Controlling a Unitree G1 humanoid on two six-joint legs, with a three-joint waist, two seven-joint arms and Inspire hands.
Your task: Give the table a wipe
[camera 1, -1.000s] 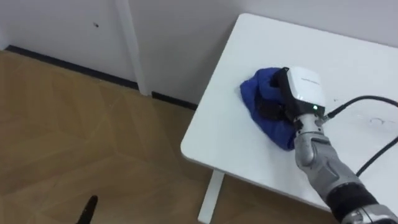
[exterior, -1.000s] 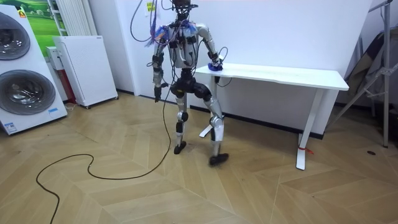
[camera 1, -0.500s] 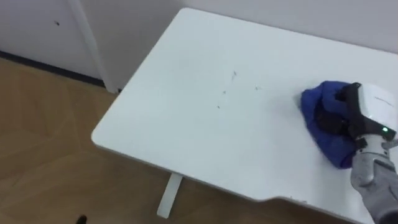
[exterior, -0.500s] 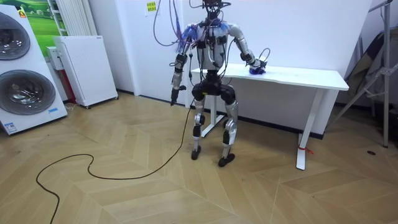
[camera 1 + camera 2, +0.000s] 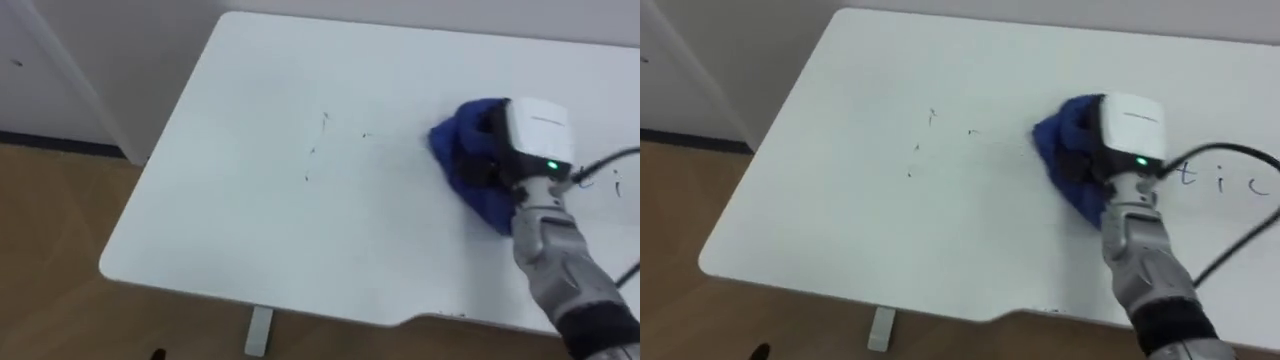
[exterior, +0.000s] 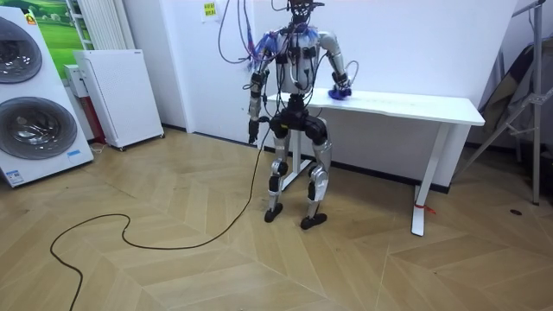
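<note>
A crumpled blue cloth (image 5: 466,170) lies on the white table (image 5: 250,230), left of its middle. My right hand (image 5: 537,133) rests on the cloth from the right, its dark fingers (image 5: 489,167) curled into the folds. A few faint dark marks (image 5: 321,128) dot the tabletop left of the cloth, and dark pen strokes (image 5: 1232,181) show to the right of the hand. In the room view I stand at the table's left part with the right hand on the cloth (image 6: 340,92), while my left hand (image 6: 252,131) hangs at my side.
The table's front edge (image 5: 300,308) and left corner (image 5: 108,268) are near, with wooden floor below. A white wall runs behind the table. In the room view a white cabinet (image 6: 117,95) and washing machines (image 6: 30,130) stand far to the left.
I have stepped along the table toward the room view's right and stopped. In the last half second my right hand slid the cloth back leftward across the tabletop. Both views shifted.
</note>
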